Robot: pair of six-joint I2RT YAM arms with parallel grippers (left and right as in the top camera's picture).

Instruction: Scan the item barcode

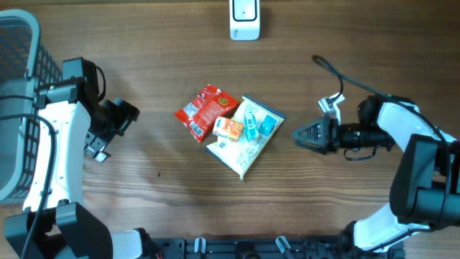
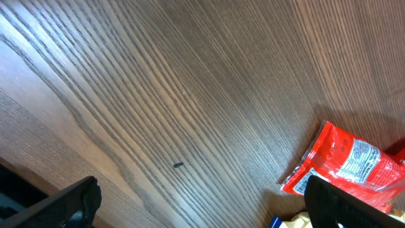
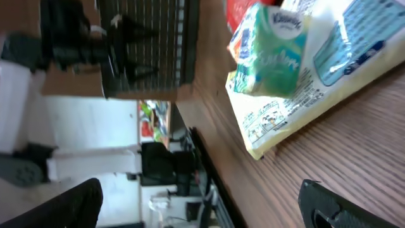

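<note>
heap of items mid way across the brown wooden counter (image 1: pixel 158 65). landmark is the red foil snack packet (image 1: pixel 207 108): crinkled, glossy, with a white label panel of fine print at its left end. the print is too small to pick out a barcode.

touching its right side is a pale yellow flat pouch with blue print (image 1: pixel 241 155), lying diagonally. a small orange carton (image 1: pixel 228 129) and a teal-and-white tissue pack (image 1: pixel 251 128) sit on that pouch, just right of the red packet.

white scanner (image 1: pixel 244 18) is well above the red packet, at the far counter edge. grey wire basket (image 1: pixel 14 86) is far left of it.

left fingers (image 1: pixel 121 115) are left of the red packet, well apart from it, spread wide and grasping nothing. right fingers (image 1: pixel 305 134) are right of it past the pouch, tips toward the heap, spread wide, empty, not touching.
</note>
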